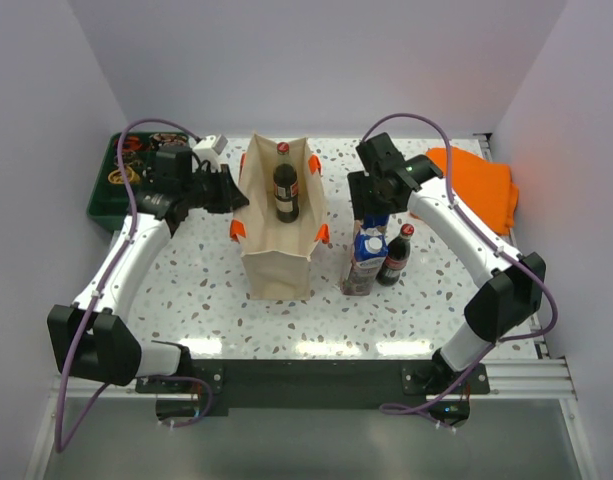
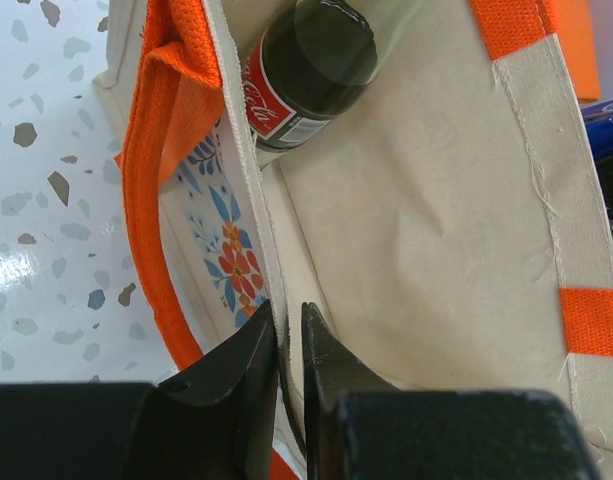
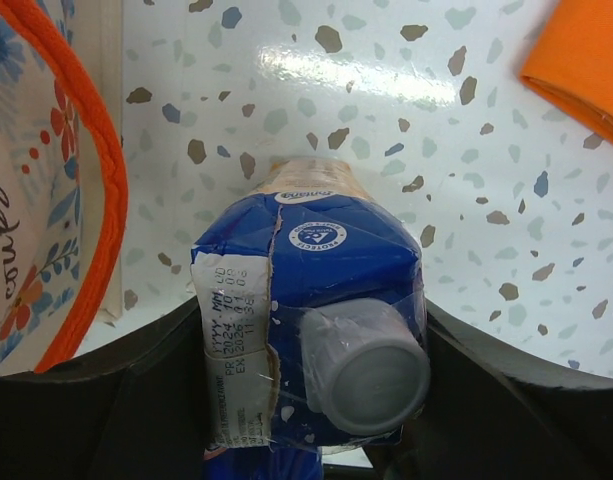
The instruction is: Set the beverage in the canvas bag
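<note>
Item 1: right gripper [image 3: 311, 312]. I see its dark fingers [image 3: 151, 390] spread wide, one on either side of the blue carton [image 3: 326, 240] and close against its sides. I cannot tell whether they press on it.

Item 2: blue carton. It is a gable-topped paperboard pack with glossy blue print, a round pale screw cap [image 3: 371, 372] and a white date strip down one edge. It stands upright on the table [image 1: 196, 290], just right of the canvas bag [image 1: 279, 240] and outside it.

Item 3: cola bottle [image 1: 396, 255]. It is dark with a red cap, upright, just beside the carton on the right.

Item 4: left gripper [image 2: 289, 330]. The jaws are narrowed to a slit and pinch the left wall of the bag at its rim.

Item 5: canvas bag. It is a tall, rectangular tote of plain beige weave with stitched seams, orange webbing handles [image 2: 151, 200] and a floral print on the outer face. The mouth is open upward.

Item 6: second bottle [image 2: 306, 70]. It is dark with a red-and-white label and a red cap, and it stands inside the bag toward the far end.

Item 7: table. The top is white terrazzo with grey and brown flecks.

Item 8: orange cloth [image 1: 476, 185]. It lies folded at the far right, well apart from the bag.

Item 9: green tray [image 1: 111, 195], at the far left.
</note>
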Controlling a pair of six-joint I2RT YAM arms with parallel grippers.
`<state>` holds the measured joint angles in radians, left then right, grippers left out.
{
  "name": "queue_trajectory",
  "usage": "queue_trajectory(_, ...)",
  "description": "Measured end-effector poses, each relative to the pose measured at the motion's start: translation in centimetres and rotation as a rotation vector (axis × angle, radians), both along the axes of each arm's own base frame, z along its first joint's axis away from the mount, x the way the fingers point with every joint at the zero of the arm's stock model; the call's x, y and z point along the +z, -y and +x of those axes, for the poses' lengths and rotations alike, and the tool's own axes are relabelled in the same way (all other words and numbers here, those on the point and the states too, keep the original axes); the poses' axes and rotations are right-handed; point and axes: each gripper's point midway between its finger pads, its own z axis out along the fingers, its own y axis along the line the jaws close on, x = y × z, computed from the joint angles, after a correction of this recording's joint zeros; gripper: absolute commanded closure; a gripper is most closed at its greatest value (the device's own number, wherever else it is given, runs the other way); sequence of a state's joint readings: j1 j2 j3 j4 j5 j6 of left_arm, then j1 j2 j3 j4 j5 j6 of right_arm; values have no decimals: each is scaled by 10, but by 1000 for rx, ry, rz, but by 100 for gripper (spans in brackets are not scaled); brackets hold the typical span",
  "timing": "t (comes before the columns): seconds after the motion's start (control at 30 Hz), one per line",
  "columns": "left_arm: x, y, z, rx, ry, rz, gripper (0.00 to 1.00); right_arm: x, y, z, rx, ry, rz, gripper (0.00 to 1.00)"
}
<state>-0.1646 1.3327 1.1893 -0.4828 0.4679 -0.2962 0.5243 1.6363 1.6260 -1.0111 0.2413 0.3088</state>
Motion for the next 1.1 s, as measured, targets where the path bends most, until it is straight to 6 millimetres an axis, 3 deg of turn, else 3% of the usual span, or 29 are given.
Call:
queue_trajectory(0.23, -2, 0, -1, 0, -5, 1, 81, -3, -1, 1, -3, 2, 4, 15)
queue_trajectory(0.43, -2, 0, -2, 0, -2, 0, 81, -20, 0, -1, -6, -41, -18, 16)
queue_trajectory(0.57, -1, 0, -2, 0, -1, 0, 81, -26, 0, -3, -10, -56, -18, 32)
queue_trajectory(0.6, -1, 0, -2, 0, 0, 0, 81, -26, 0, -3, -9, -55, -17, 41)
queue_trajectory(0.9, -1, 0, -2, 0, 0, 0, 81, -24, 0, -2, -13, -49, -16, 83)
queue_trajectory(1.1, -4, -1, -3, 1, -4, 1, 81, -22, 1, -2, -15, -47, -18, 93)
